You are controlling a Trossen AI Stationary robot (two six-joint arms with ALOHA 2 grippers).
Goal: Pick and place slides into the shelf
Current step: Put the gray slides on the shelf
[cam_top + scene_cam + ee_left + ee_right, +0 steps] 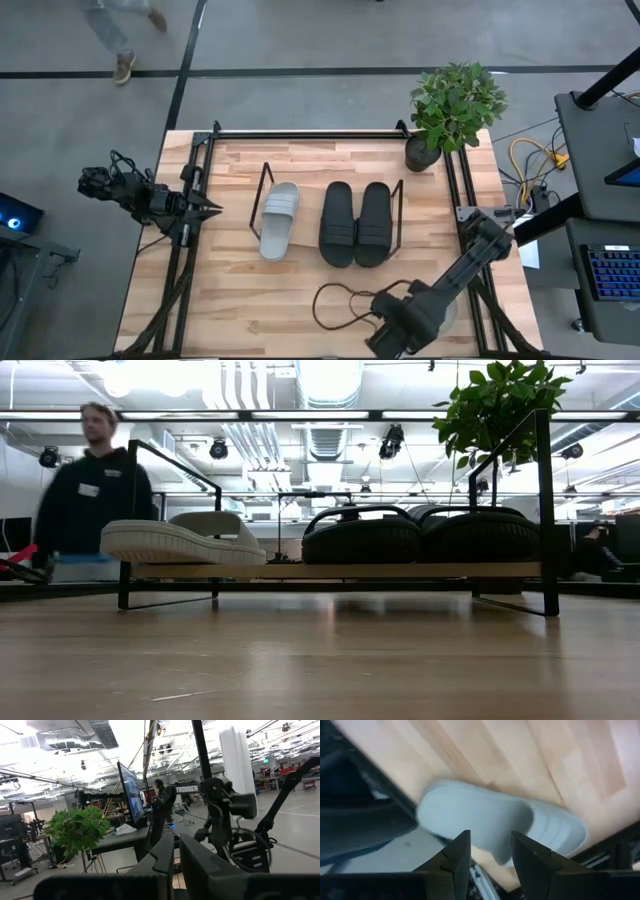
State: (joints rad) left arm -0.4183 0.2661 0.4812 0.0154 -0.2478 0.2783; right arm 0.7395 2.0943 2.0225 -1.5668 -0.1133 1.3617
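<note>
Three slides already sit on the low shelf with the light wood board and thin black wire ends (400, 215): one light grey open-toe slide (279, 220) at its left end and the matte black pair (355, 223) side by side to its right. My right jaws (490, 852) hang parted above the fourth light grey slide (500, 822), which lies by the near right edge of the pale wooden surface (250, 300). My left jaws (176, 855), nearly closed, wait high above the surface's left side.
</note>
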